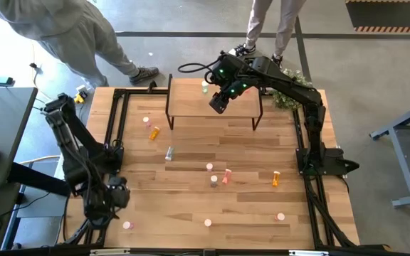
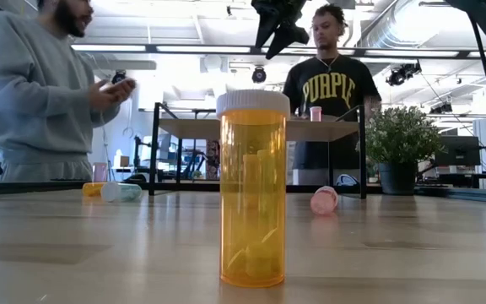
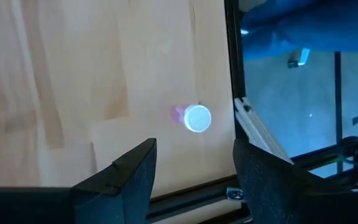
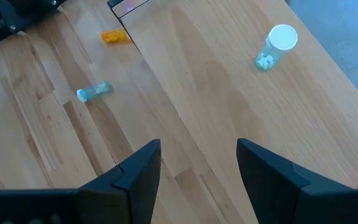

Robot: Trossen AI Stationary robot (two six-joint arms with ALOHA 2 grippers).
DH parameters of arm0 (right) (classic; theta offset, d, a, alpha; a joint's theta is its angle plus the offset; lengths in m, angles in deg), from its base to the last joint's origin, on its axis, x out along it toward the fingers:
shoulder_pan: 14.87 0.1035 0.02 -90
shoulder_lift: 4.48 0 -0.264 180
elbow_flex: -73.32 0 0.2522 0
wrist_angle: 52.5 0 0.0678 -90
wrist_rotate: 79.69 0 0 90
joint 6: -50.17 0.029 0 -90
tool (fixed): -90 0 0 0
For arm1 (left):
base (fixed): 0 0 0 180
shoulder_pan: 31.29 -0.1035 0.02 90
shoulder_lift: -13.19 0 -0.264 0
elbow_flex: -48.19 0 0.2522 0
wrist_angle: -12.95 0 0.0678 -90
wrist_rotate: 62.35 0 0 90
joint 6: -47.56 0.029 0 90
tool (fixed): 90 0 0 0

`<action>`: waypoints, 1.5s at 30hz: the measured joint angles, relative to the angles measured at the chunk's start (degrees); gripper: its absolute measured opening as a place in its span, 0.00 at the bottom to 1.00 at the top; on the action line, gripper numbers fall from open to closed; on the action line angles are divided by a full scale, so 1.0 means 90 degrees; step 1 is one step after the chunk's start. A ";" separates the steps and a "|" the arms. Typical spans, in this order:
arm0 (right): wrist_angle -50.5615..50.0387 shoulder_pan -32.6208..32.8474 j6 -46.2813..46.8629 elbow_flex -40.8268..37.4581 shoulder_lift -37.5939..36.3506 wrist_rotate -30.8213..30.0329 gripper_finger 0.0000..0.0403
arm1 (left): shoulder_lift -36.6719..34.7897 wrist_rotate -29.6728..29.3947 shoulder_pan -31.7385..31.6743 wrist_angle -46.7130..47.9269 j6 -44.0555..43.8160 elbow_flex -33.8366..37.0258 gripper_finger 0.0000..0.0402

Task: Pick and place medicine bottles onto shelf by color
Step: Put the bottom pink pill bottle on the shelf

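Fingers of my right gripper (image 4: 197, 180) stood apart w/ nothing between them, hovering above the middle of the shelf (image 1: 191, 107). On the board under me: a pale green bottle (image 4: 276, 45) standing upright near the far edge, well apart from my fingers; a pink one (image 2: 315, 112) also stood up there in the low view. Left gripper (image 3: 191, 177) was moving spread and empty at the table's 7 o'clock corner, a pink bottle (image 3: 194, 117) upright just ahead of it, near the black frame rail (image 3: 232, 74).

Risk, as I judged it: dropping straight down could clip the shelf edge or knock the green bottle off, since it sat close to the rim. Most bottles were off the shelf, incl. an orange one (image 1: 275, 178) toward 4 o'clock and a teal one (image 4: 94, 91) lying on its side. Open wood between shelf and centre gave me room; a plant (image 1: 288, 96) crowded 2 o'clock.
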 joint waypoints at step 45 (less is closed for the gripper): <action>0.0055 -0.0015 0.0051 0.0000 0.0005 0.0000 0.50 | 0.2238 -0.0303 0.0438 -0.1191 -0.0548 0.0000 0.50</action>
